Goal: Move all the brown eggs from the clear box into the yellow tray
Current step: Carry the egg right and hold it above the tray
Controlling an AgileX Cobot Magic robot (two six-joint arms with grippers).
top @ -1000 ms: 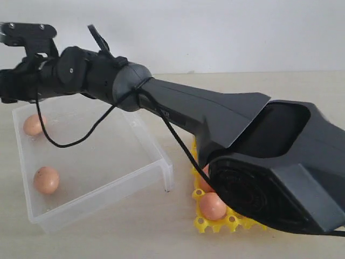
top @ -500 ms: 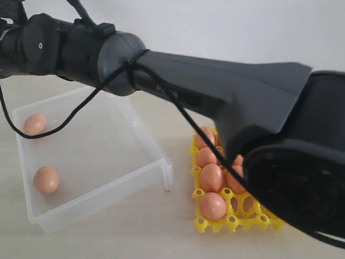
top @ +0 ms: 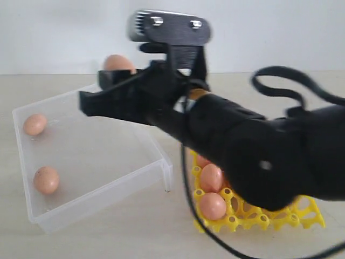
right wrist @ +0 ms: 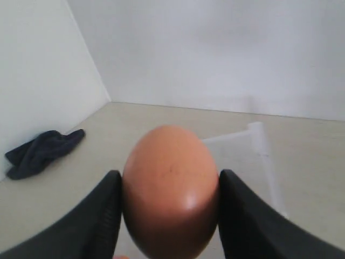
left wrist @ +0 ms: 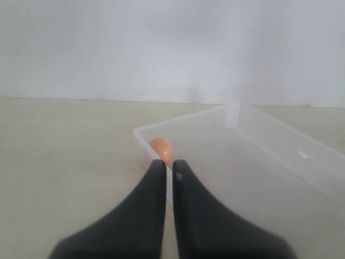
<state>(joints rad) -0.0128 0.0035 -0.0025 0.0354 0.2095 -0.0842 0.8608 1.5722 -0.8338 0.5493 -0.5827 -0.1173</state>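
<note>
The clear box (top: 156,162) is mostly bare floor, two eggs (top: 34,124) (top: 46,180) near one wall; the yellow tray (top: 269,220) lies largely under the right arm (top: 253,156).

You are looking at the clear box (top: 91,156) lying left of the yellow tray (top: 253,216). Two eggs (top: 46,179) are sitting in the box; others (top: 212,205) are resting in tray cells. The right gripper (top: 105,89) is holding one egg (top: 118,63) above the box.

No readable text, label, brand, number or sign showing anywhere across exterior, left wrist or right wrist views.
</note>
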